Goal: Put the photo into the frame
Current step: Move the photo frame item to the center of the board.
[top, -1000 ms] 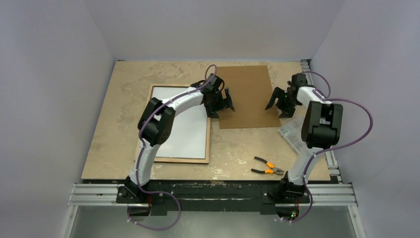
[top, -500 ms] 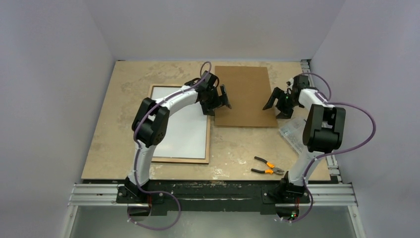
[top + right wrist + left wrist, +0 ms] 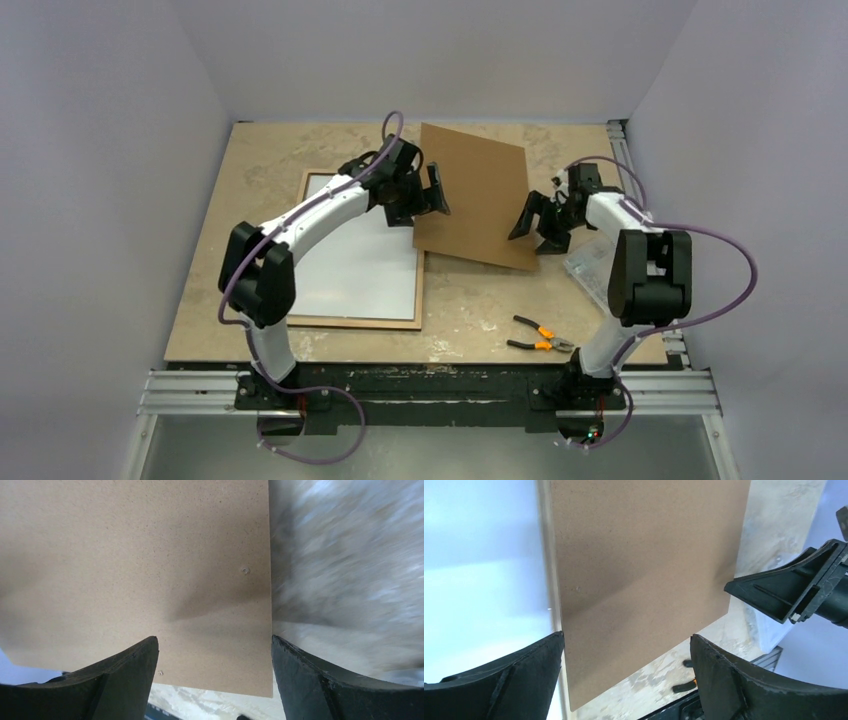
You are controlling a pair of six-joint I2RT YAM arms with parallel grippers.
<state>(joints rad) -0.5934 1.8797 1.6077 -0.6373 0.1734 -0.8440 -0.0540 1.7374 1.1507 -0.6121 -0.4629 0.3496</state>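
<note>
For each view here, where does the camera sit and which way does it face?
Top external: above and behind the robot, looking down on the table; both arms show.
Left wrist: on the left arm, facing the brown board past the left fingers.
Right wrist: same board, opposite side, right fingers below.
Shared: the board.

The left arm (image 3: 300, 215) rises from its base at 7 o'clock, bends at the elbow and stretches toward 1 o'clock. The left tool (image 3: 432, 203) points to 3 o'clock, fingers spread wide. The right arm (image 3: 645, 270) stands up from 5 o'clock and folds over. The right tool (image 3: 535, 225) points to 9 o'clock, fingers likewise wide apart. The two tools face each other, well apart.
</note>
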